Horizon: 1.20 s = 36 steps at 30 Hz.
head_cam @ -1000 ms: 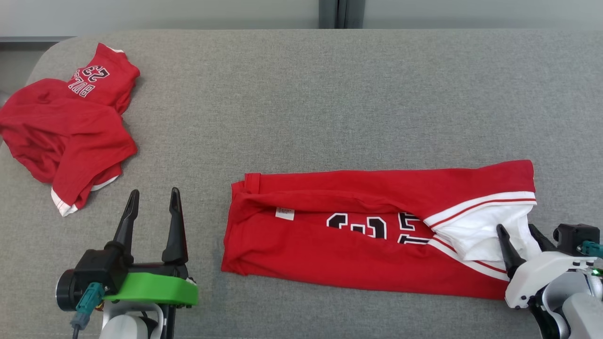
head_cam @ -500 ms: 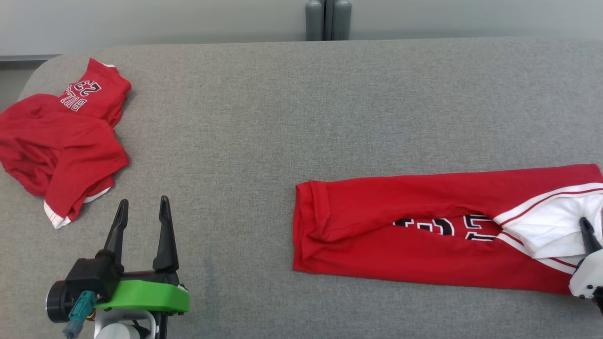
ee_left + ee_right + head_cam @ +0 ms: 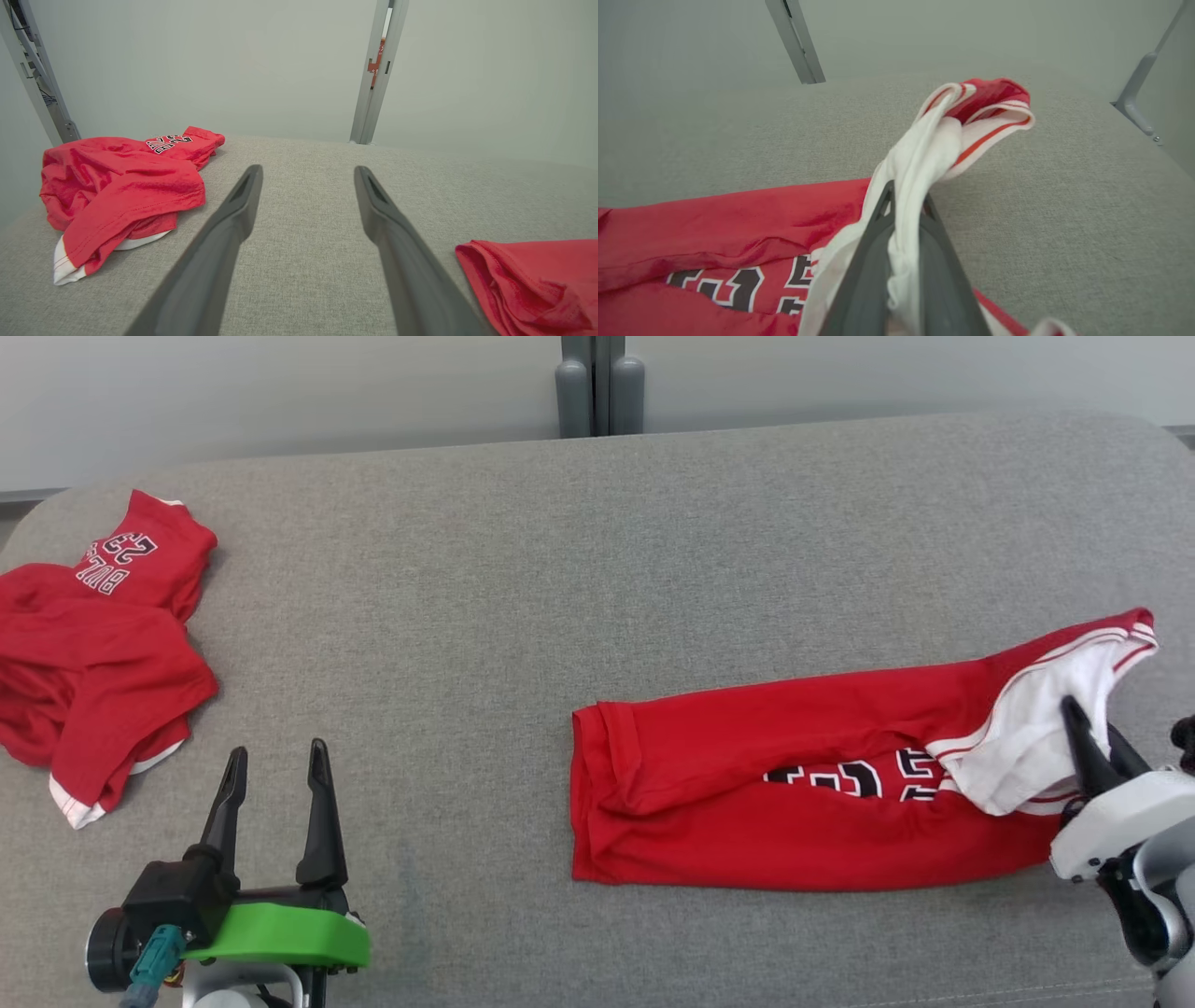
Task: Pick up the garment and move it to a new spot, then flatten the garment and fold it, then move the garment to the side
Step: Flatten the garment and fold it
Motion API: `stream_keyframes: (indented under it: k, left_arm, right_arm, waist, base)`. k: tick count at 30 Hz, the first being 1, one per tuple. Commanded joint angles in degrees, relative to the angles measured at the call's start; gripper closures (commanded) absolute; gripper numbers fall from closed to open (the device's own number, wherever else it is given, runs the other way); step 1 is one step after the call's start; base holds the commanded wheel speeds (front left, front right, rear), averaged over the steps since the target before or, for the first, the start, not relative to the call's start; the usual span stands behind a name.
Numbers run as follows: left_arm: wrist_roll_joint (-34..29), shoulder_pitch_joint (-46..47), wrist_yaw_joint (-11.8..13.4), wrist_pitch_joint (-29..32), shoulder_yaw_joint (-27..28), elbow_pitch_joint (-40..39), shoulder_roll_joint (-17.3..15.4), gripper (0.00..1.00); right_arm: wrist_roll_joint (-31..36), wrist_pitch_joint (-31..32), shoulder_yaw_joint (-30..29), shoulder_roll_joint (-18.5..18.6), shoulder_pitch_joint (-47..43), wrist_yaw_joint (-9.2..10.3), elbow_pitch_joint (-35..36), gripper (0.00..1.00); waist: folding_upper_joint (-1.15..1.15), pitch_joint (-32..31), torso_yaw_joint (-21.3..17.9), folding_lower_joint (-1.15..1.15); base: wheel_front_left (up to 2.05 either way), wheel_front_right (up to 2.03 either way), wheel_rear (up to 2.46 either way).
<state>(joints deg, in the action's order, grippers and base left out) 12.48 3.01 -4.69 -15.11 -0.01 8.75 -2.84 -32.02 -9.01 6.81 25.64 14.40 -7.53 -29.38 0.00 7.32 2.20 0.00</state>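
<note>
Starting at the far left corner of the grey padded surface (image 3: 560, 541): a crumpled red garment (image 3: 93, 644), heaped and rumpled, white trim peeking out on its near side, black-and-white lettering with a 23 showing on top. Just to the right and nearer the front edge, the left gripper (image 3: 277, 749), green-collared, fingers pointing toward the far edge, jaws spread wide, nothing between them, bare grey fabric under the gap. Well apart from both pieces of clothing. Same story in the left wrist view: two dark fingers (image 3: 224, 233) splayed, heap off to one side, a red hem corner off to the other.

Moving on past the middle: a grey post (image 3: 600, 392) standing behind the far edge. Then the folded red jersey (image 3: 794, 784), stretched in a long band across the right half, nearer the front edge than the far one, left end lying flat with a turned hem, black numerals half hidden under a fold. Right end raised, white-and-red striped trim bunched up and reaching toward the right edge.

Finally, at the near right corner, the right gripper (image 3: 1090, 719), white-bodied, jaws pinched nearly together on that white trim. Clear in the right wrist view: cloth squeezed between the two fingers, striped end flopping past the tips.
</note>
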Motion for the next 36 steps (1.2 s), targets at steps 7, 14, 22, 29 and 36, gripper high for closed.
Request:
stream_keyframes:
  k: [7, 14, 22, 29, 36]
  left_arm:
    - [0.31, -0.42, 0.20, -0.04, -0.15, 0.36, -0.12, 0.00]
    - [0.86, 0.50, 0.17, -0.05, -1.07, 0.88, -0.11, 0.00]
    - [0.95, 1.45, 0.05, -0.05, -1.77, 1.18, -0.11, 0.00]
    - [1.27, 2.14, 0.19, -0.04, -2.65, 1.51, -0.11, 0.00]
    - [1.43, 2.09, 0.42, -0.05, -2.49, 1.99, -0.12, 0.00]
  right_arm:
    - [2.40, 5.21, 3.85, -3.83, -2.52, 0.08, 13.32, 1.00]
    - [4.35, 9.32, 9.16, -9.43, -3.86, 0.08, 20.71, 1.00]
    - [5.61, 10.72, 13.94, -15.53, -1.43, 0.08, 19.62, 1.00]
    - [6.03, 10.66, 16.57, -19.61, 1.00, 0.07, 14.90, 1.00]
    - [5.41, 7.54, 16.97, -20.09, 2.42, 0.07, 12.22, 0.00]
  waist:
    - [0.00, -0.33, -0.68, 0.00]
    - [0.00, -0.28, 1.02, 0.00]
    - [0.00, 0.37, 3.60, 0.00]
    - [0.00, 1.03, 5.29, 0.00]
    - [0.00, 0.60, 5.08, 0.00]
  base:
    - [0.00, 0.00, 0.00]
    - [0.00, 0.00, 0.00]
    - [0.00, 0.00, 0.00]
    - [0.00, 0.00, 0.00]
    - [0.00, 0.00, 0.00]
